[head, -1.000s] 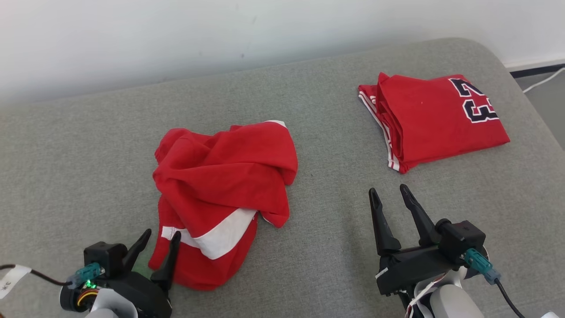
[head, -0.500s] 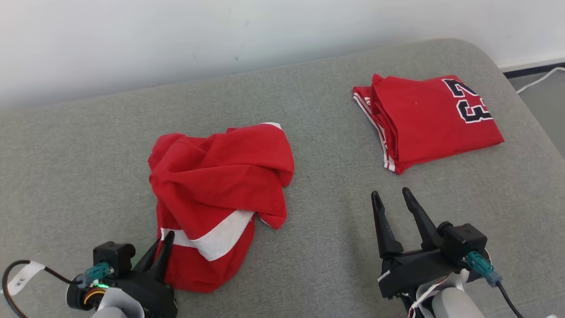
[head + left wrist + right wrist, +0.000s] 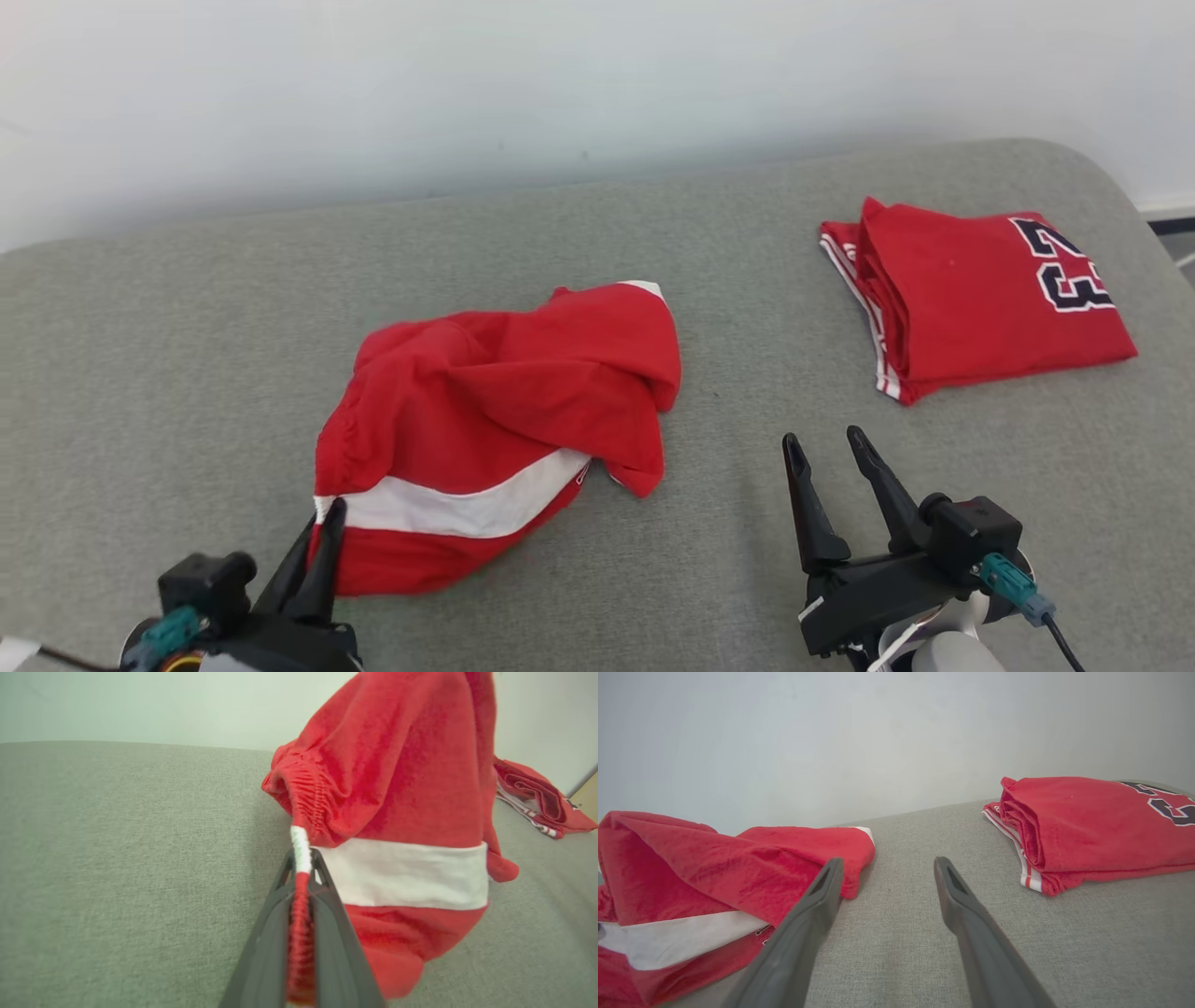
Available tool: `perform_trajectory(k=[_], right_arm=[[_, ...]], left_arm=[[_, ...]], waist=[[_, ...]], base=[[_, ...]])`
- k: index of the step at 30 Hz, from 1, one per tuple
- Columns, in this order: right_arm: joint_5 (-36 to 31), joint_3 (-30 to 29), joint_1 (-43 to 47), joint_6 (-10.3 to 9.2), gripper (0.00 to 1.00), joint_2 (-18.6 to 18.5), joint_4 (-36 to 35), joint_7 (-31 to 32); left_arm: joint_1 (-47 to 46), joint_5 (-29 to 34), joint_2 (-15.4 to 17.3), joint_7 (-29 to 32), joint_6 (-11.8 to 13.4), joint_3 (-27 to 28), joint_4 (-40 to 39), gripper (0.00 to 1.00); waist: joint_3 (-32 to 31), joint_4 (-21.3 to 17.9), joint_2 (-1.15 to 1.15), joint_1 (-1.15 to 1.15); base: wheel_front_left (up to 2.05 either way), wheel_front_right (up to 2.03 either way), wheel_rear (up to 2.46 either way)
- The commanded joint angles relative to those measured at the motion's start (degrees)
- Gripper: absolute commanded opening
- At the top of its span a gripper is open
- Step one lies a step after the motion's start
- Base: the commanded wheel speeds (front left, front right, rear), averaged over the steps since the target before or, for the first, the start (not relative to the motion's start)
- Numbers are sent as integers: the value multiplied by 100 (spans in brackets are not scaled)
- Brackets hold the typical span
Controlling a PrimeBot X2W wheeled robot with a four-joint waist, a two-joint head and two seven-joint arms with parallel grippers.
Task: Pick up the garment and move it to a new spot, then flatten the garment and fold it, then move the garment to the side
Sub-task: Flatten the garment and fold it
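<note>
Red garment (image 3: 495, 420) with a white band, bunched up left of centre on the grey cushion (image 3: 187, 355), near corner drawn out toward the lower left. Pinched right at that corner, on the gathered waistband at the join of white and red, by the left gripper (image 3: 324, 519): fingers pressed tight together on the cloth, hem running down between them in the left wrist view. Off to the right, well apart from the cloth, the right gripper (image 3: 823, 439), fingers spread wide, nothing between them, poised over bare cushion. Further back on the right, a folded red jersey (image 3: 980, 308) with dark numerals edged in white, lying flat near the cushion's rounded corner, clear of both grippers. Behind it all, a plain pale wall (image 3: 467, 93).
</note>
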Motion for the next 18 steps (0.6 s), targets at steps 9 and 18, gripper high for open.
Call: perform_trajectory(k=[9,18], right_arm=[[119,98,71,-2,100,-39,135,-12],[244,220,10,-2,100,-76,331,-12]], left_arm=[[1104,-329,132,-117,481,450,-988,0],[1284,-327,-1,-176,457,656,-869,100]], waist=[[-141,443,0,0],[-118,523,0,0]], base=[[0,0,0],[0,0,0]])
